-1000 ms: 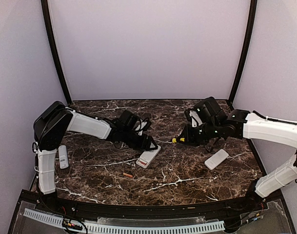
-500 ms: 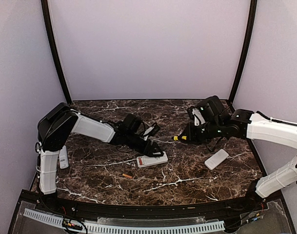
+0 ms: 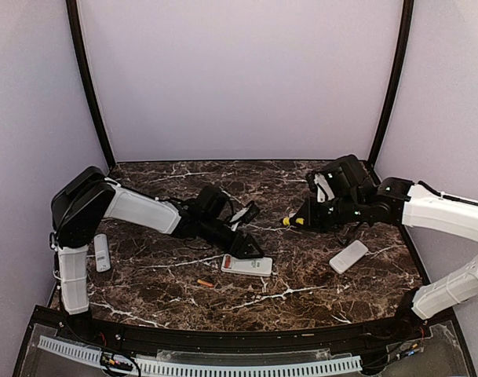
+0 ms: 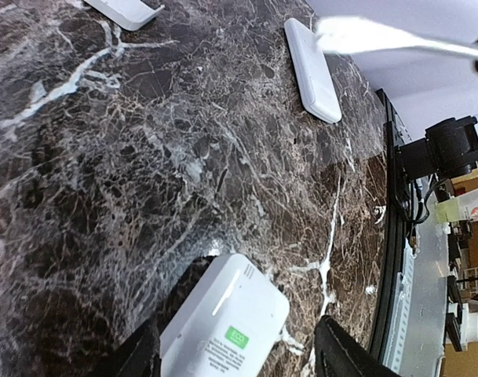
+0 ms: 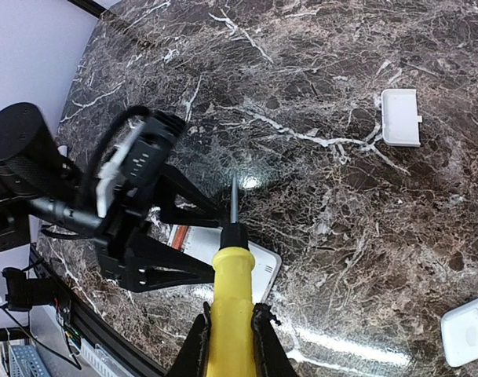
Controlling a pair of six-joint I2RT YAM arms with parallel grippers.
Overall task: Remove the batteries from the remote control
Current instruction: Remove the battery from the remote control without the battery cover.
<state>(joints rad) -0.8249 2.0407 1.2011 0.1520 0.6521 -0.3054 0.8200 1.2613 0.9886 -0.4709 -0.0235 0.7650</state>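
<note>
From above, the counter (image 3: 317, 283) is dark polished marble with white veins. A flat white remote (image 3: 250, 265) lies mid-counter under the left pincer (image 3: 248, 251). One thin orange battery (image 3: 205, 283) lies loose nearer the front edge.

Left wrist: the glossy, round-cornered remote sits between widely parted black fingers (image 4: 344, 353).

Right wrist: the right pincer (image 5: 227, 349) is clamped narrowly on a yellow-handled screwdriver (image 5: 228, 283).
</note>
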